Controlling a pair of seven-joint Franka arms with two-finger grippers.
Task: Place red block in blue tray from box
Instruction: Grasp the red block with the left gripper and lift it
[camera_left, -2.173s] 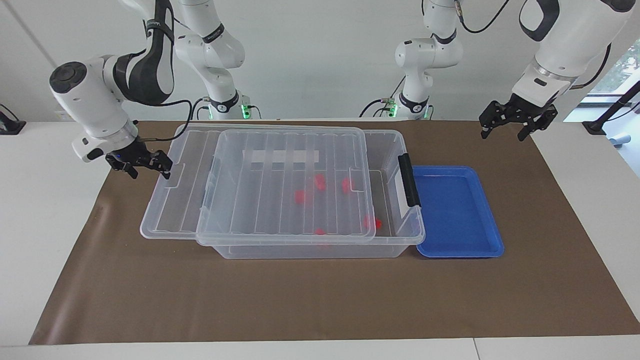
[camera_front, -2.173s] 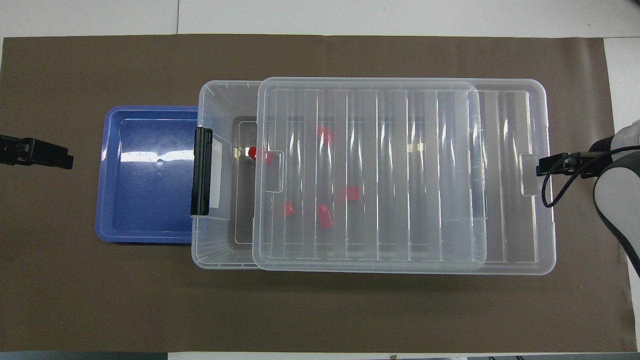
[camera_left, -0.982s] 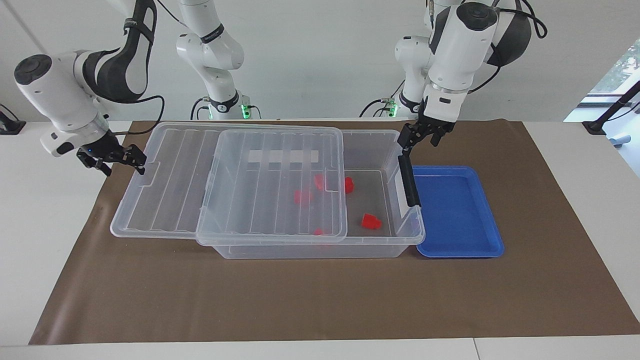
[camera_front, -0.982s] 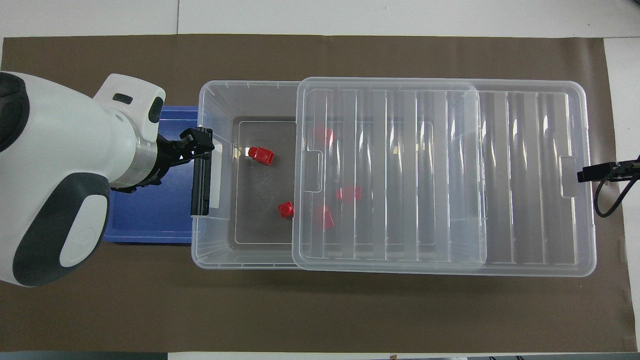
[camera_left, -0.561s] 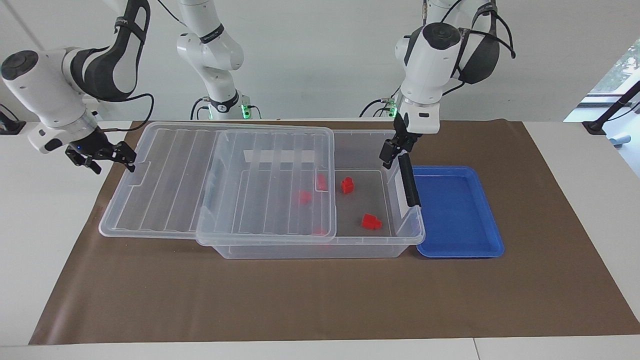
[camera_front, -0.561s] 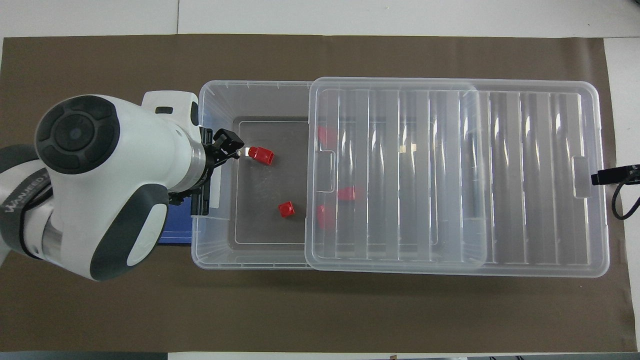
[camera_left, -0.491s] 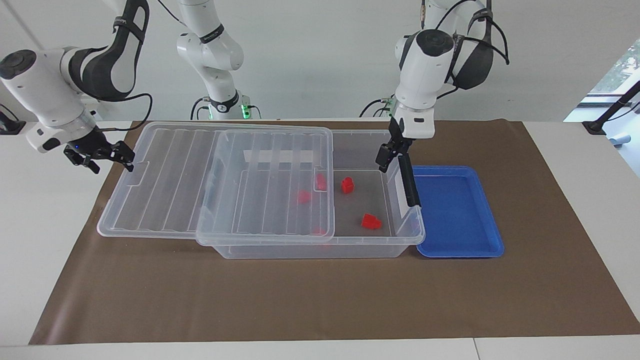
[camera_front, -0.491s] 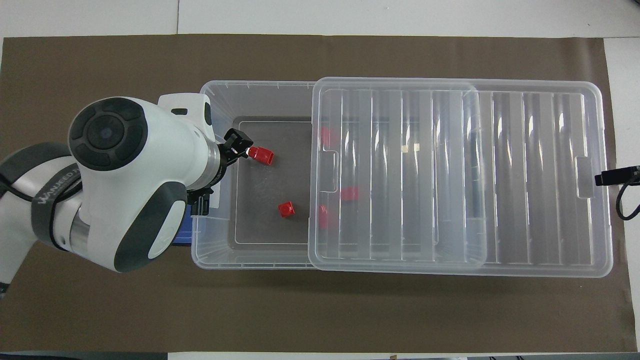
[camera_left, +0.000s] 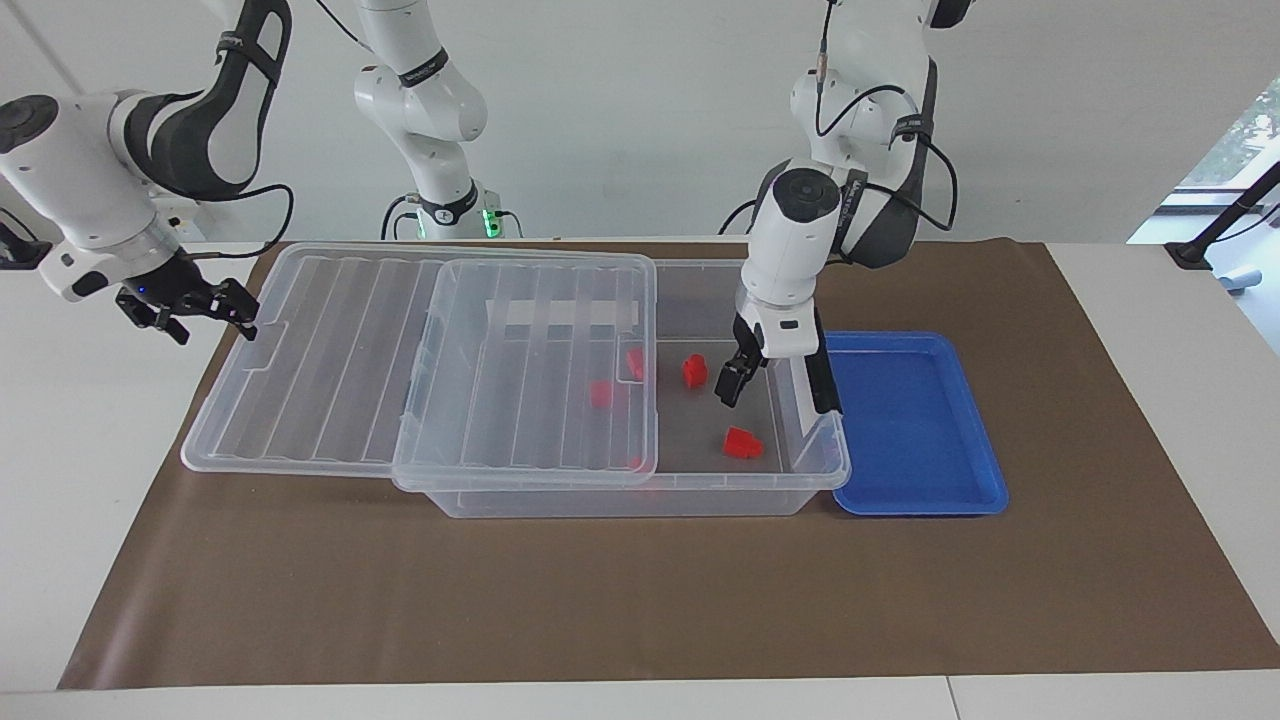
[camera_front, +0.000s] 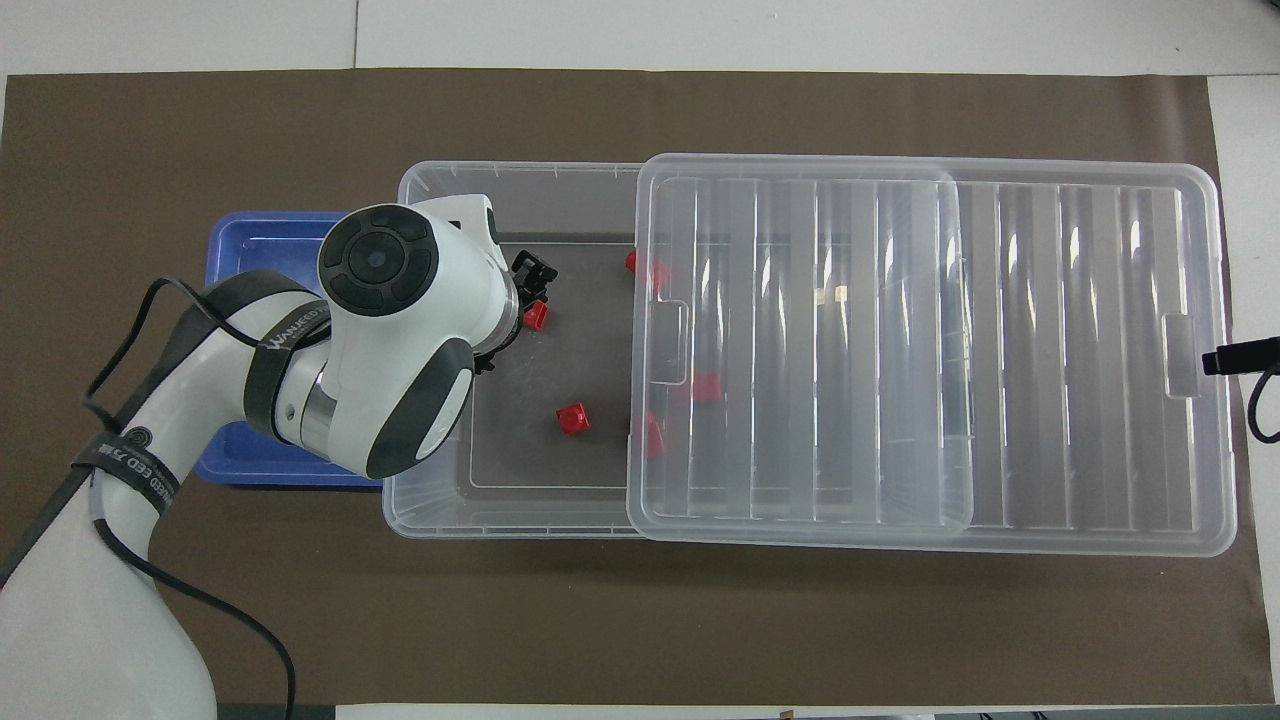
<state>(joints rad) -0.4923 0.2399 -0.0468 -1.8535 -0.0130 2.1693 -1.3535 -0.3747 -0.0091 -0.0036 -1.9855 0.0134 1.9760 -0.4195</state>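
The clear storage box (camera_left: 620, 490) stands on the brown mat (camera_left: 640, 600) near the middle of the desk (camera_left: 1150, 330), with its ribbed lid (camera_left: 330, 370) slid toward the right arm's end so that the lid overhangs the box rim there. The box end toward the left arm's end of the desk lies uncovered, and its black latch (camera_left: 818, 372) stands at that end wall.

The blue tray (camera_left: 915, 425) rests on the mat just beside the latch end of the box, toward the left arm's end of the desk.

Five red blocks lie on the box floor. Two are in the uncovered part: one red block (camera_left: 742, 443) farther from the robots near the latch end, and a second block (camera_left: 694, 371) nearer to the robots. Three more blocks (camera_left: 601, 394) show through the lid.

The left end effector (camera_left: 740, 378) reaches down inside the uncovered part of the box, at the exposed block near the latch end, its fingers apart and holding nothing. In the overhead view the left arm's wrist covers most of it, and the first block (camera_front: 536, 316) shows just beside its fingertips.

The right end effector (camera_left: 190, 305) hovers at the lid's edge toward the right arm's end of the desk, fingers apart; whether it touches the lid cannot be told.
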